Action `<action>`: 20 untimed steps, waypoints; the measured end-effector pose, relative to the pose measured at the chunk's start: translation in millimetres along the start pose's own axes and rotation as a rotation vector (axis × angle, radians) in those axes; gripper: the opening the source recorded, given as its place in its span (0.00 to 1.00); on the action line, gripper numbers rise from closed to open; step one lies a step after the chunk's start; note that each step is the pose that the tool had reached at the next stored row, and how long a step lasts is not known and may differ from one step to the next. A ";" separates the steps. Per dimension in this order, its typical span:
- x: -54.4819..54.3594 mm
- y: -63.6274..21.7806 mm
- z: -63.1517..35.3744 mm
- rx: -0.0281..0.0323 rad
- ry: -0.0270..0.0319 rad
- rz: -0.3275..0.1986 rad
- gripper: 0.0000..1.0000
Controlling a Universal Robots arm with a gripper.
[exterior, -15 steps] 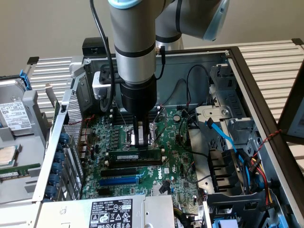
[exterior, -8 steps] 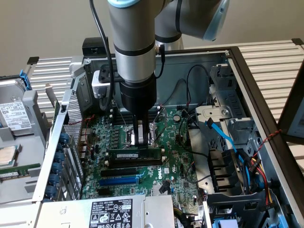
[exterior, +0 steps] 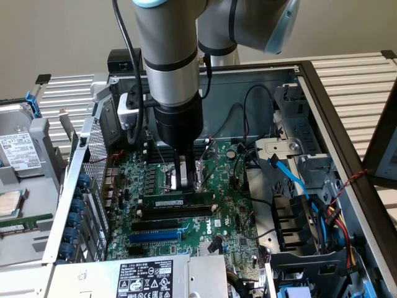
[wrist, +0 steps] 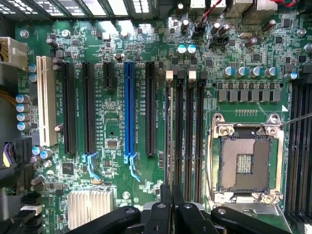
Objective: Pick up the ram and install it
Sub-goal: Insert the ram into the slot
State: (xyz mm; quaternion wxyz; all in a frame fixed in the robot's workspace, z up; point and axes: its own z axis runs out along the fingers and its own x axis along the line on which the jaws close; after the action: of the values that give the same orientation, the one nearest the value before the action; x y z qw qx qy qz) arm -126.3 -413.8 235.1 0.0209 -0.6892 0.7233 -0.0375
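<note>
Black and silver, the end effector [exterior: 187, 185] [wrist: 171, 197] hangs straight down from the arm [exterior: 167, 68] at the centre of the exterior view. Its fingers are drawn narrow and pinched on the top edge of the ram [exterior: 166, 202] [wrist: 168, 131]. The ram stands on edge along a long black slot of the motherboard [exterior: 232, 214] [wrist: 112, 131], just below the centre of the exterior view, with its white label facing that camera. Whether it is pressed fully home cannot be told. In the wrist view it shows edge-on, as a thin line running in between the fingers, with bare black slots [wrist: 189, 131] close beside it. Past those sits the socket [wrist: 245, 163], its metal frame around bare contacts. Lower in the exterior view, beyond one more black slot, lies the blue slot [exterior: 155, 235] [wrist: 129, 107]. The open case [exterior: 313, 81] surrounds the board. A blue cable [exterior: 290, 174] curves down at the exterior view's right of centre. A drive [exterior: 18, 149] lies outside the case at the exterior view's left edge, and the slatted tabletop [exterior: 360, 74] shows at the upper right.
</note>
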 end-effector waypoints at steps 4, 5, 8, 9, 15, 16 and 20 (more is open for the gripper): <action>0.1 2.7 -0.1 0.0003 0.0000 0.000 0.13; 0.2 3.5 0.1 0.0003 0.0000 0.000 0.13; 0.3 5.6 1.2 0.0002 0.0001 0.000 0.13; 0.3 6.1 1.5 0.0002 0.0000 0.000 0.13; 0.3 7.3 3.1 0.0001 -0.0018 0.000 0.13; 0.3 7.3 3.4 0.0002 -0.0022 0.000 0.13; 0.3 7.4 4.2 0.0020 -0.0037 0.000 0.13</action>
State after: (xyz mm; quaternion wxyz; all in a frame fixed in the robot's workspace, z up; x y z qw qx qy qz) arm -133.4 -413.8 230.4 0.0229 -0.6891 0.7233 -0.0370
